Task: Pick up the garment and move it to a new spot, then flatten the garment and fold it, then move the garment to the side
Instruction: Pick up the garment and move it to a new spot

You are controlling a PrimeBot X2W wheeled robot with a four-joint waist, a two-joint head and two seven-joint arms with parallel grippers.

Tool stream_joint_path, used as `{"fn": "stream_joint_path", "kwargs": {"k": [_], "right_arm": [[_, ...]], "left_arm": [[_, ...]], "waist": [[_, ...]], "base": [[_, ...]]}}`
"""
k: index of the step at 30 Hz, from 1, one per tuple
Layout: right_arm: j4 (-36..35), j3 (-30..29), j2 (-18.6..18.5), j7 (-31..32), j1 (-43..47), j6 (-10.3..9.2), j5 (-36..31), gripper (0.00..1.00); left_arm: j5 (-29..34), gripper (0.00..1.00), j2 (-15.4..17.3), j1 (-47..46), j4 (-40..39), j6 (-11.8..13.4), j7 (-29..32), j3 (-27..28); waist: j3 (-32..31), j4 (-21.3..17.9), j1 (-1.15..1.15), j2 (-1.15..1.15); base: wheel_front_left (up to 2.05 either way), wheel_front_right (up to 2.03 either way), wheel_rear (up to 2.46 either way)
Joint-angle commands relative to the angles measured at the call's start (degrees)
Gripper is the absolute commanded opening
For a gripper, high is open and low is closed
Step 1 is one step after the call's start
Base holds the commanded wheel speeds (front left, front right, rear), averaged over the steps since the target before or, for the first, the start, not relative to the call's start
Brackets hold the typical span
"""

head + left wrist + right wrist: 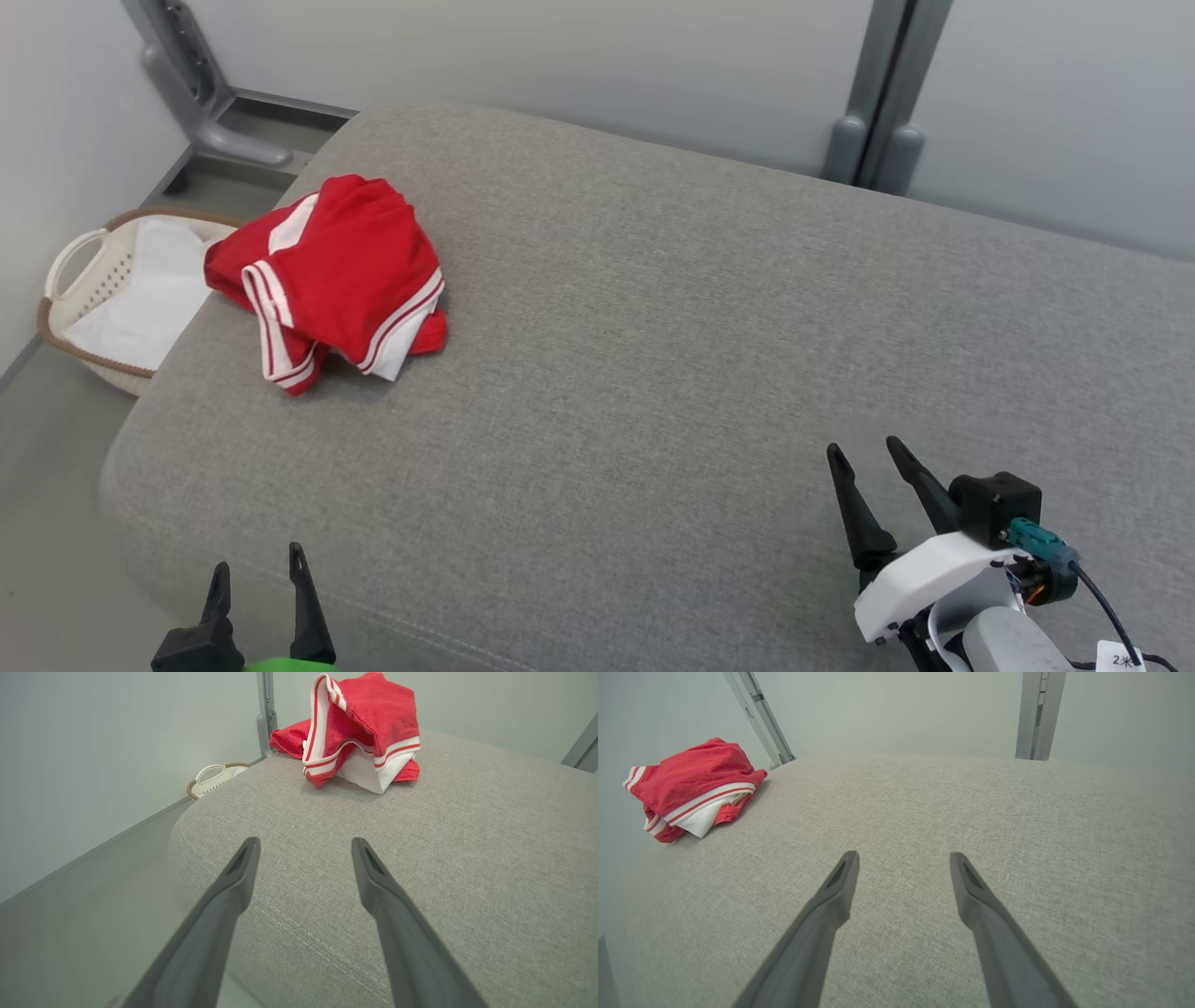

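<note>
garment (336,271), red with white stripes and a white panel, lies bunched in a loose heap near the far left corner of the grey cushion (672,308), one part seeming to reach just past the edge above a basket (103,280) on the floor. it looks light, soft and limp, so it should sag and unfurl when lifted, and its stacked layers may slide apart. a pinch on a raised fold or on the striped hem at the top of the heap seems the safest hold. left gripper (260,560) sits at the cushion's near edge, jaws spread wide and holding nothing. right gripper (864,448) hovers over bare cushion, well apart from the heap, jaws equally wide and empty.
</note>
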Motion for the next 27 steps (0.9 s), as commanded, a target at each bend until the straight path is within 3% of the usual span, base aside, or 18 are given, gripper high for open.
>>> {"fn": "stream_joint_path", "kwargs": {"k": [1, 13, 27], "right_arm": [[0.3, 0.3, -0.3, -0.1, -0.4, -0.09, 0.2, 1.00], [0.8, 1.3, -0.3, -0.1, -1.5, -0.09, -2.1, 1.00], [-1.5, 0.2, -1.0, -0.1, -6.7, -0.09, -9.7, 1.00]], "left_arm": [[-0.5, 1.00, 0.2, 0.9, 0.1, 0.6, 0.0, 0.5], [-2.4, 1.00, 0.2, -1.6, 1.3, -0.3, 0.0, 0.2], [-2.7, 1.00, 0.8, -22.7, 9.9, -7.6, 0.0, 5.5]], "waist": [[0.2, 4.2, 0.00, 0.00], [2.1, 3.2, 0.00, 0.00], [13.0, -1.5, 0.00, 0.00]], "base": [[0.00, 0.00, 0.00], [0.00, 0.00, 0.00], [0.00, 0.00, 0.00]]}}
